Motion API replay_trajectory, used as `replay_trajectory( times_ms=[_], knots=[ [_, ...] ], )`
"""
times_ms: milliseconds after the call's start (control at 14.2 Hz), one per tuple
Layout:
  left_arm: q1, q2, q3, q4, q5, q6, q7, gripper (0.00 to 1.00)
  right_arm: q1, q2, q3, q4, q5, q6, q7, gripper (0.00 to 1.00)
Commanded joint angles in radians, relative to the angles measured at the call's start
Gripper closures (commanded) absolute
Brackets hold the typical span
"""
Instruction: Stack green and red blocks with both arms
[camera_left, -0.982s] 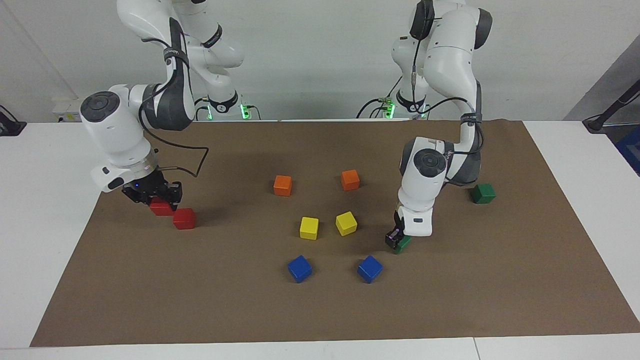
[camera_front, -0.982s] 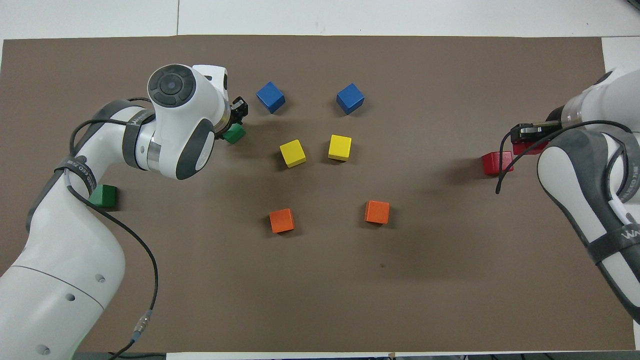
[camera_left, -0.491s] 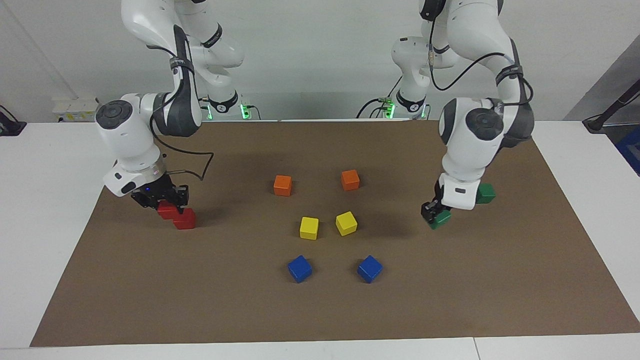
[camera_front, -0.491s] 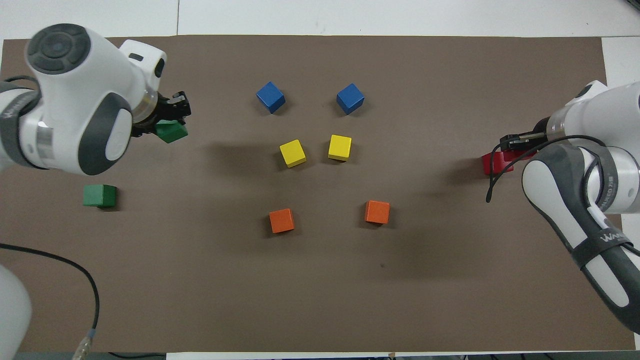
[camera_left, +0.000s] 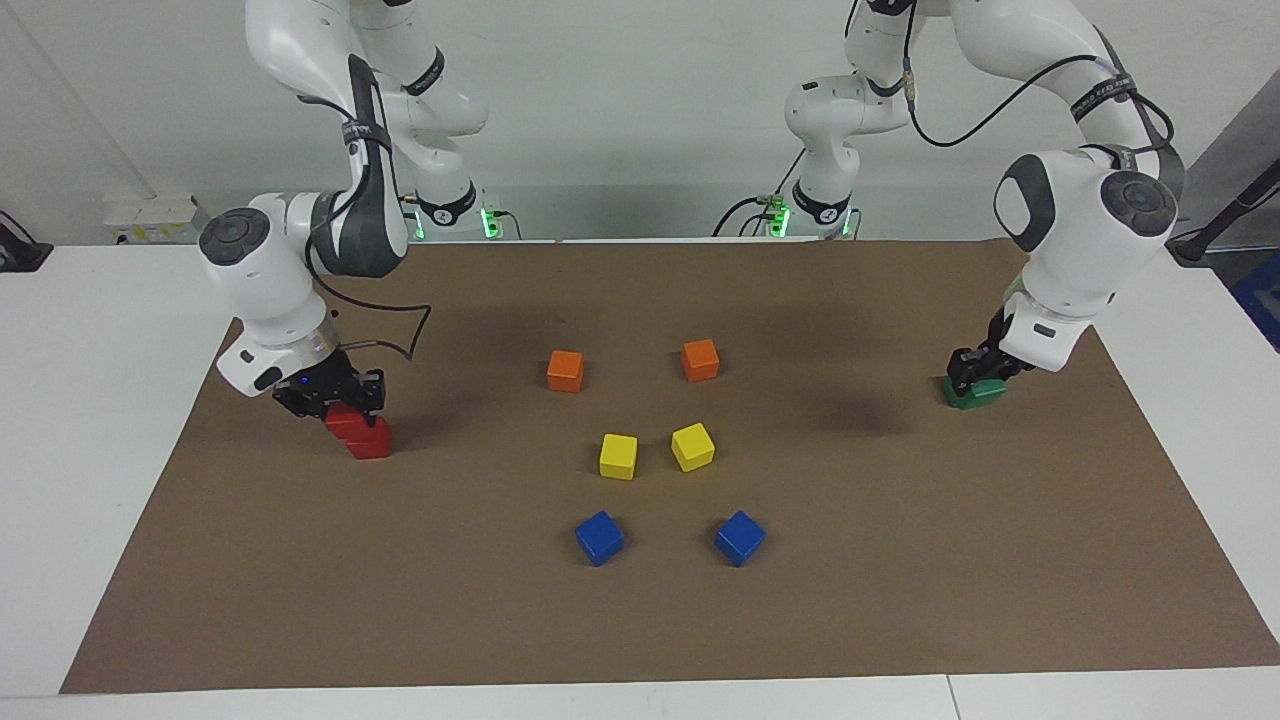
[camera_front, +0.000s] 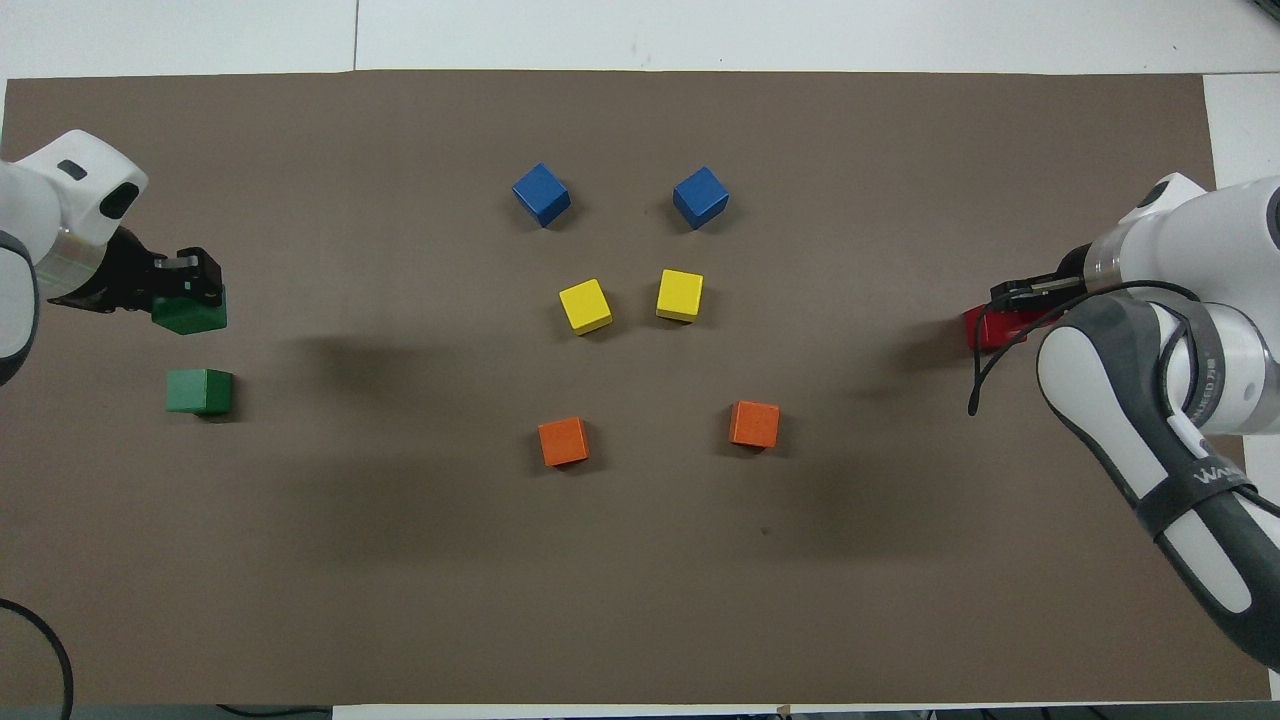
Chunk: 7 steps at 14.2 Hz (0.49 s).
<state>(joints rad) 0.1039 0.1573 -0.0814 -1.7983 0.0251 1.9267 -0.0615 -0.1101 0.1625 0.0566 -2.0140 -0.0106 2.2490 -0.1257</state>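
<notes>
My left gripper (camera_left: 972, 372) carried its held green block (camera_front: 189, 314) over the other green block (camera_front: 200, 390); right gripper (camera_left: 332, 397) still clamps red block (camera_left: 345, 420).

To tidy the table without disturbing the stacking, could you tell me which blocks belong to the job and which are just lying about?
Part of the job: green block in the left gripper; second green block on the mat; red block in the right gripper, over the second red block.

Lying about: orange blocks; yellow blocks; blue blocks.
</notes>
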Motion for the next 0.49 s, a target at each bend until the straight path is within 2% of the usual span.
replay_trajectory(
  times_ms=[0, 211, 421],
  knots=[
    [0.075, -0.079, -0.008, -0.139, -0.045, 0.102, 0.142, 1.0, -0.017, -0.027, 0.009, -0.04, 0.024, 0.027, -0.041, 1.0],
    [0.126, -0.123, -0.008, -0.281, -0.06, 0.262, 0.236, 1.0, -0.02, -0.012, 0.008, -0.038, 0.024, 0.06, -0.054, 1.0],
    [0.146, -0.139, -0.006, -0.326, -0.083, 0.301, 0.285, 1.0, -0.022, -0.006, 0.008, -0.038, 0.024, 0.063, -0.049, 1.0]
  ],
)
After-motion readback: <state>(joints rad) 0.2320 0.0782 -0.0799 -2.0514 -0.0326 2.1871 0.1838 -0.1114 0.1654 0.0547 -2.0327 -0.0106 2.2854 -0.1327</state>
